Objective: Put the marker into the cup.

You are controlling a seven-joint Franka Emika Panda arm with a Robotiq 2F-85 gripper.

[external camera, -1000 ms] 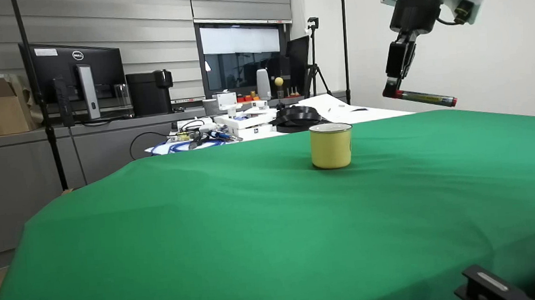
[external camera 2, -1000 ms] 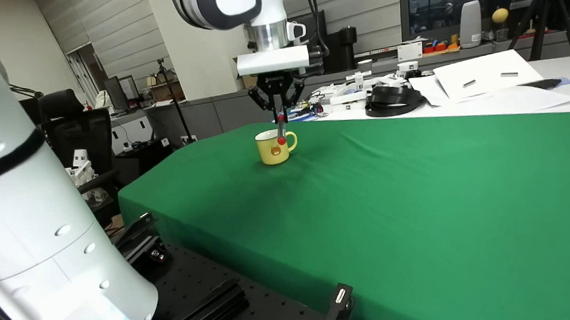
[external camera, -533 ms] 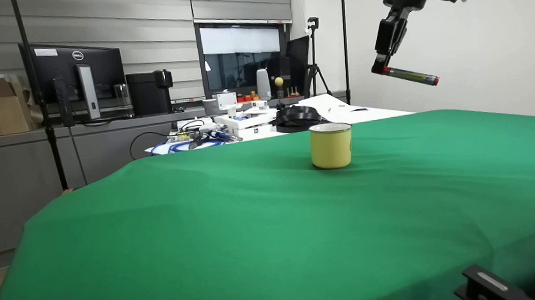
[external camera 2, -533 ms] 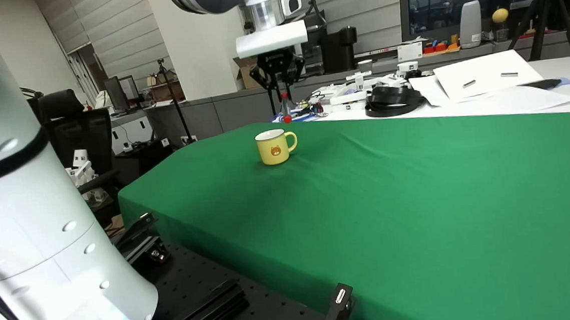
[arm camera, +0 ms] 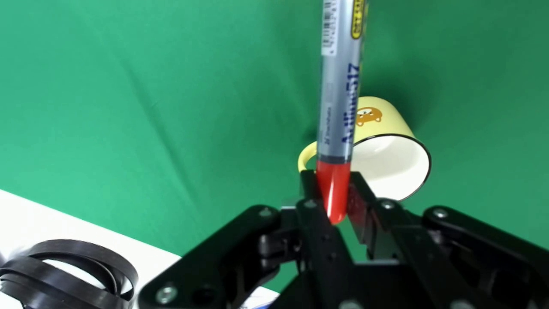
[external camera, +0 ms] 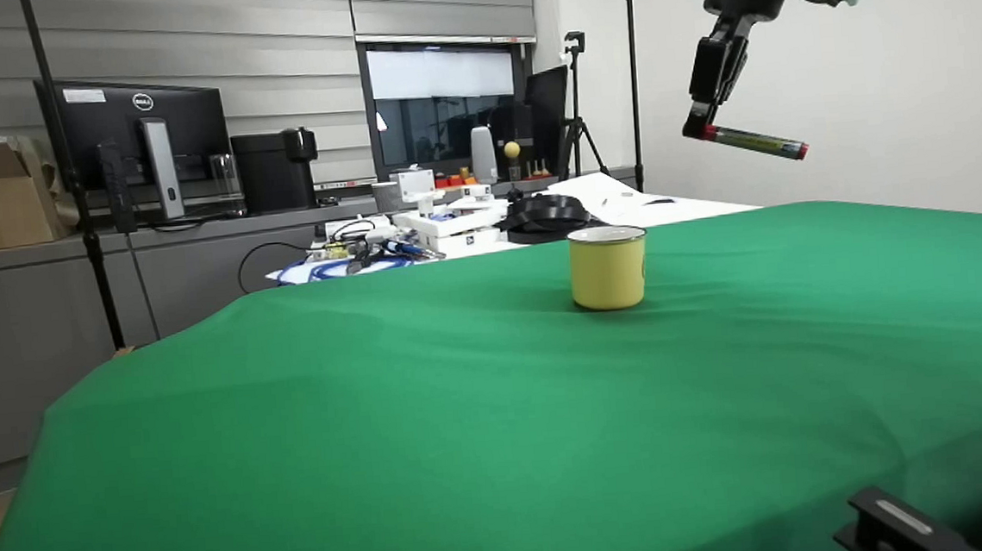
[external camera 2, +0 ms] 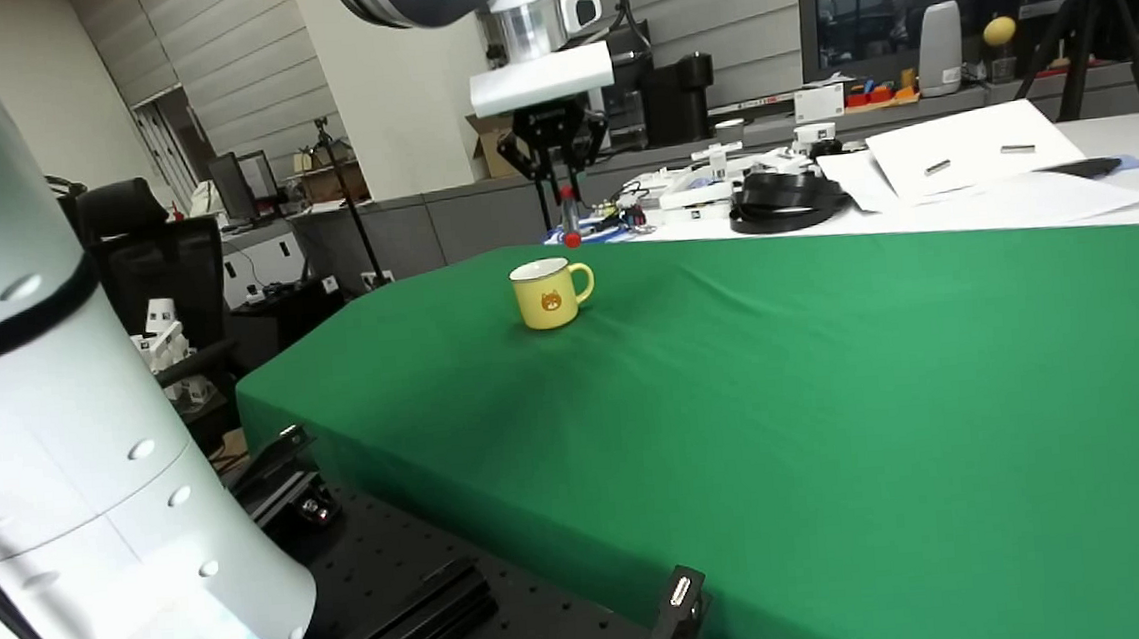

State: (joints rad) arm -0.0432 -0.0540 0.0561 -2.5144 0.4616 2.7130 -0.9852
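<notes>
In the wrist view, the marker (arm camera: 339, 107) has a glossy, plastic-looking red end; the cup (arm camera: 386, 150) toward three o'clock looks smoothly enamelled; the cloth (arm camera: 206, 103), matt and creased.

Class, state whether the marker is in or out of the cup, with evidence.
Out. The claw grips the marker by one red end, in midair, higher than the cup in both exterior views.

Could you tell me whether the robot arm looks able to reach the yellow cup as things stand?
Probably yes: the gripper, holding the marker, hangs higher than the upright cup, and nothing visible stands between them. The marker slants well off upright, though, so it would likely need tipping before going in.
</notes>
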